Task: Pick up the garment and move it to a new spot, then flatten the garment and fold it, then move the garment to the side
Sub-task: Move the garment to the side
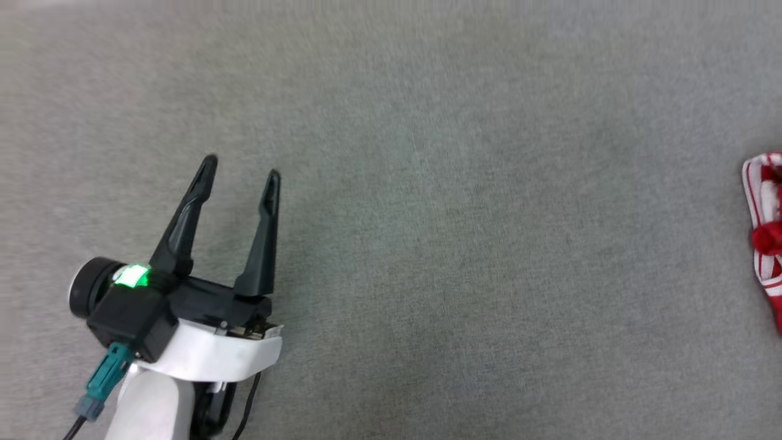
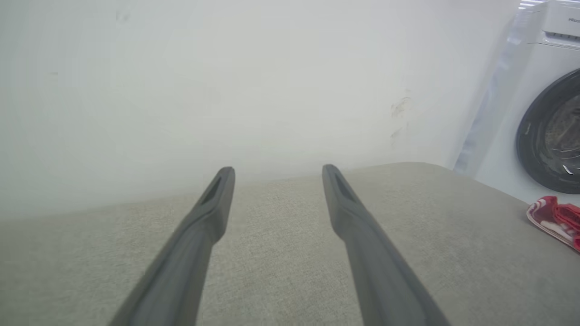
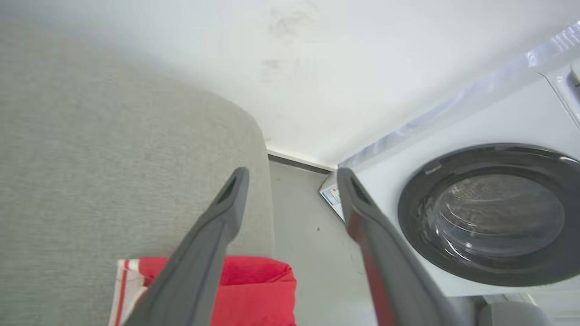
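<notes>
My left gripper (image 1: 242,166) and right gripper (image 3: 292,174) gape wide, empty. Edge of grey fabric pad (image 1: 458,244): red, white-striped cloth garment (image 3: 258,283).

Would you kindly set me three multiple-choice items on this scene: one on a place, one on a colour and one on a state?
1. In the head view, where does the red-and-white striped cloth garment lie?
A. At the bottom left corner.
B. At the right edge of the grey fabric surface.
C. At the top left corner.

2. What colour is the round door ring of the white washing machine?
A. Red.
B. Green.
C. Black.

3. How does the left gripper, with its two long dark fingers, stand?
A. Open, with nothing between its fingers.
B. Shut on the garment.
C. Shut and empty.

Answers: 1 B, the garment lies on the surface at that view's right edge; 2 C, the ring looks black against the white body; 3 A, bare grey surface shows between the spread fingers.
</notes>
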